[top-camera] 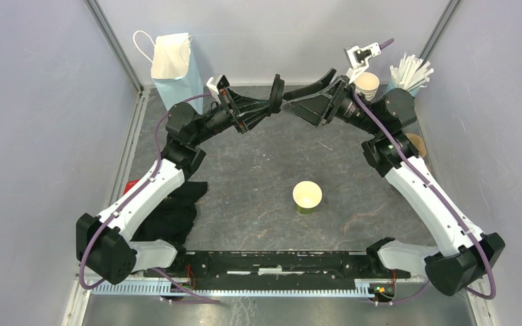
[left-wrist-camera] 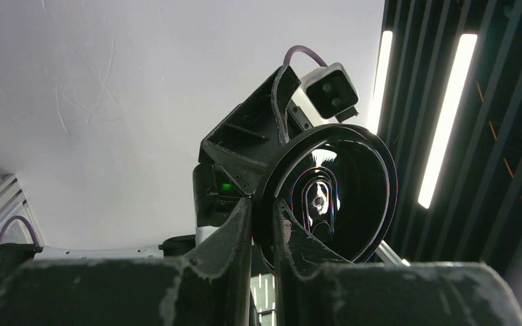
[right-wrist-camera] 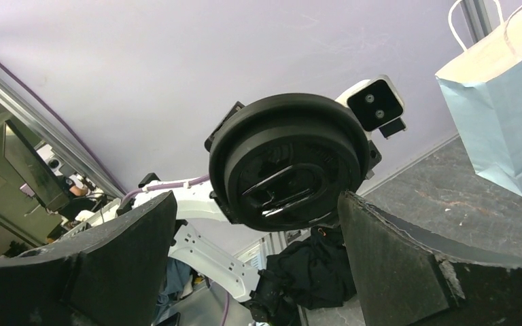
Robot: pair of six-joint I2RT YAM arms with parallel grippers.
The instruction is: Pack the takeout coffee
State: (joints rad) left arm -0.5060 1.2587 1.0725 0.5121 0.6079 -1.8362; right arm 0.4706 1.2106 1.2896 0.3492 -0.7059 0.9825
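Note:
One green paper cup [top-camera: 307, 197] of the takeout coffee stands upright and lidless at mid-table, far from both grippers. At the back centre, held up in the air, my left gripper [top-camera: 276, 94] is shut on the rim of a round black lid [left-wrist-camera: 340, 197]. The left wrist view shows its two fingers [left-wrist-camera: 238, 231] pinching the lid's edge. My right gripper [top-camera: 296, 95] faces it, open wide. In the right wrist view the lid [right-wrist-camera: 289, 163] hangs between the spread fingertips [right-wrist-camera: 387, 251], apart from both pads.
A pale blue paper bag [top-camera: 175, 68] stands at the back left. A stack of lidless cream cups [top-camera: 366, 85] and a holder of white stirrers [top-camera: 411, 71] are at the back right. A black cloth [top-camera: 177, 210] lies by the left arm.

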